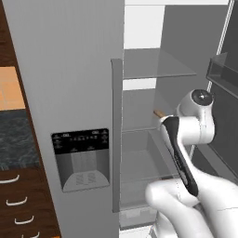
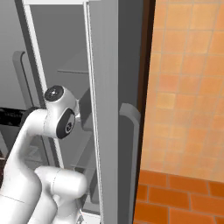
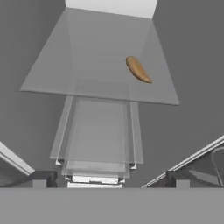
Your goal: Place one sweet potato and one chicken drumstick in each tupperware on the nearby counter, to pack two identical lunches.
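Reaching into the fridge (image 1: 139, 116) with hand (image 3: 110, 180) fingers apart, the arm risks knocking the sweet potato (image 3: 138, 69) across its glass shelf (image 3: 87, 74).

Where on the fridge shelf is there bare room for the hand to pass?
The glass shelf is bare across its left and middle, up to the fridge's left wall. Its right side holds the sweet potato, close to the right wall. The open hand hangs in front of the shelves.

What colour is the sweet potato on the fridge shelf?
Tan-orange; the sweet potato shows best in the hand view.
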{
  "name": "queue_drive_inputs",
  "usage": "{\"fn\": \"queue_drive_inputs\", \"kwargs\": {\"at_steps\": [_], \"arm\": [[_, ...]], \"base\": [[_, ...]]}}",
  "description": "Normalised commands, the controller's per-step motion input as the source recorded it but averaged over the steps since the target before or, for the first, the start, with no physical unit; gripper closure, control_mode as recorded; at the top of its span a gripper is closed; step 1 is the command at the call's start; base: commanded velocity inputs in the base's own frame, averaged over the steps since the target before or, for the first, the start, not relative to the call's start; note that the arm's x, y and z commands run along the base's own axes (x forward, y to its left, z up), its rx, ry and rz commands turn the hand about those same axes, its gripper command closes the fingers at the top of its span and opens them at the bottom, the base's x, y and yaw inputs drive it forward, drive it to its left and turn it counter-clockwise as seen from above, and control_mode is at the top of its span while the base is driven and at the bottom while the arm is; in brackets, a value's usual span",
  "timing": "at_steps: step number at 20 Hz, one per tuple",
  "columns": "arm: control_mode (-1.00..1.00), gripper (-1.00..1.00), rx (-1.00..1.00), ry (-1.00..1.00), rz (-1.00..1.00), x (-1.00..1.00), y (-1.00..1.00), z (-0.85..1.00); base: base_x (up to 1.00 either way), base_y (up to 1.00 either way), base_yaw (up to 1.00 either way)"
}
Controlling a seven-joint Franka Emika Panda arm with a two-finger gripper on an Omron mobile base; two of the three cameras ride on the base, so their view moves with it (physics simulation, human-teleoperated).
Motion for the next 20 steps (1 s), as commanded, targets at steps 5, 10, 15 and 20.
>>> {"fn": "queue_drive_inputs", "kwargs": {"at_steps": [5, 10, 15, 20], "arm": [[-1.0, -1.0, -0.02, 0.04, 0.0, 0.9, -0.04, -0.06], [-1.0, -1.0, 0.0, 0.07, 0.0, 0.83, -0.21, -0.14], [-1.0, -1.0, 0.0, 0.07, 0.0, 0.71, -0.51, -0.25], [-1.0, -1.0, 0.0, 0.01, 0.0, 0.58, -0.33, -0.4]], "base": [[0.0, 0.0, 0.0], [0.0, 0.0, 0.0], [0.0, 0.0, 0.0], [0.0, 0.0, 0.0]]}}
